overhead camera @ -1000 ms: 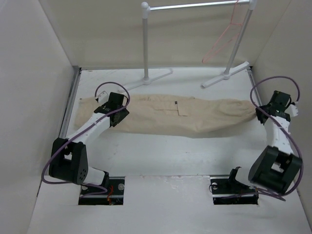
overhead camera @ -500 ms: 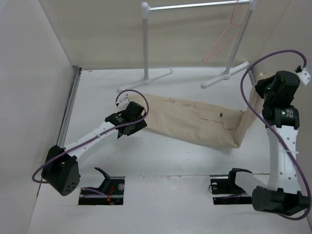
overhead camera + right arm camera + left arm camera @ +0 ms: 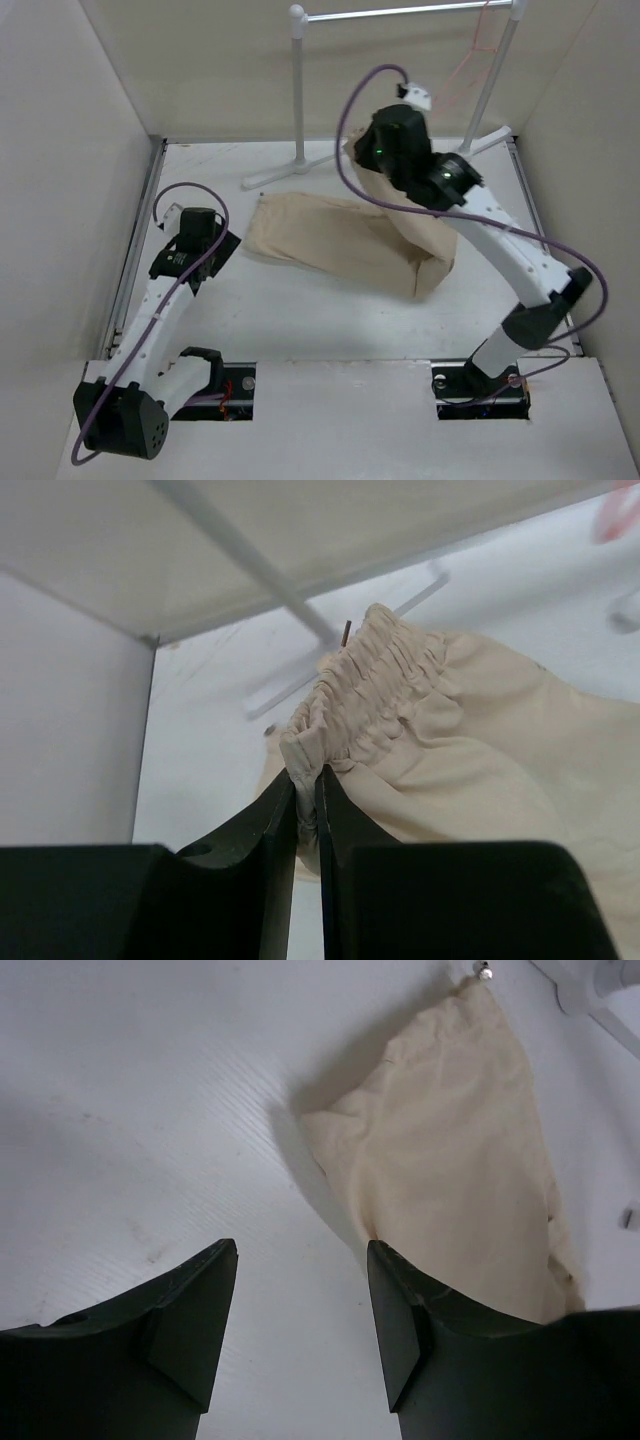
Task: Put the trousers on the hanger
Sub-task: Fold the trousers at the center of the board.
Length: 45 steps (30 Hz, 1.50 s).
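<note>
Right gripper (image 3: 305, 780) is clamped shut on the gathered elastic waistband end of the trousers (image 3: 340, 245), with the ruched edge pinched between its fingers and held up off the table (image 3: 300, 320). That arm reaches over toward the back middle, close to the white pipe rack (image 3: 298, 90). From the raised end the beige cloth drops down and folds back on itself. The rest of the trousers lies flat on the table, running out to the left.

Left gripper (image 3: 302, 1255) hovers low over the table with its jaws apart and nothing in them. Only bare table shows between the fingers. It's just beside the left end of the trousers, not touching it.

The pink-red wire hanger (image 3: 468, 65) hangs on the rack's rail at the back right, and the trousers aren't on it.
</note>
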Each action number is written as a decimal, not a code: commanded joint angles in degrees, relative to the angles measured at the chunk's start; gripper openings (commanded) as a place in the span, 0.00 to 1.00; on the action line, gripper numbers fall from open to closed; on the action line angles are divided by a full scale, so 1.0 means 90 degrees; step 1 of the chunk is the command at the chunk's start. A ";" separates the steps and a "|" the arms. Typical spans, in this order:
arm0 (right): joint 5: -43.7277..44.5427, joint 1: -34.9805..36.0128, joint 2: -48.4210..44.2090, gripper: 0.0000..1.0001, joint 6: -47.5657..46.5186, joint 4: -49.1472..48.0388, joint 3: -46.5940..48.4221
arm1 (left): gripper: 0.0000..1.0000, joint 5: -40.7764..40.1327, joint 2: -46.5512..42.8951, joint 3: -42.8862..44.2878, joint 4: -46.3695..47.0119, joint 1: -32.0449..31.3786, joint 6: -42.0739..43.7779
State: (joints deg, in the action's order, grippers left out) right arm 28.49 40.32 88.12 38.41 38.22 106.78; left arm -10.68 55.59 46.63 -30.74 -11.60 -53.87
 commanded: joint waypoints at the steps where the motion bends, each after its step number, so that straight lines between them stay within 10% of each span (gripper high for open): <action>1: 0.0408 0.0621 0.0889 0.17 0.0146 -0.0056 0.0935 | 0.53 0.0444 -0.0161 -0.0142 0.0075 0.0501 0.0096; 7: 0.0555 0.1432 0.3817 0.17 0.0233 -0.0038 0.3384 | 0.53 0.0493 -0.0307 -0.0249 0.0222 0.1282 0.0116; 16: -0.1408 0.2029 0.5377 0.66 0.1113 0.1065 0.5373 | 0.53 0.0346 -0.0016 -0.0133 0.0583 0.1889 0.0058; 22: -0.1075 0.0986 0.2354 0.72 0.0527 0.0026 0.1543 | 0.53 0.0366 0.1272 0.0511 0.1393 0.0876 0.0028; 30: -0.1875 -0.0518 -0.1106 0.17 0.0429 -0.0984 -0.3675 | 0.52 0.0668 0.3723 0.1898 0.2272 -0.0708 0.0184; 37: -0.2717 -0.0891 -0.2241 0.43 0.0517 -0.1317 -0.6013 | 0.50 0.0328 0.4995 0.1832 0.2371 -0.0397 0.0223; 45: -0.2520 -0.0998 -0.2409 0.56 0.0722 -0.1482 -0.6748 | 0.50 0.0229 0.3289 -0.0024 0.1990 0.0249 0.0155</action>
State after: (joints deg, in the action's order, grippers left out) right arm 6.00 32.36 66.70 44.45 29.91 45.89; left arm -6.39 91.96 50.63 -8.75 -9.78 -52.97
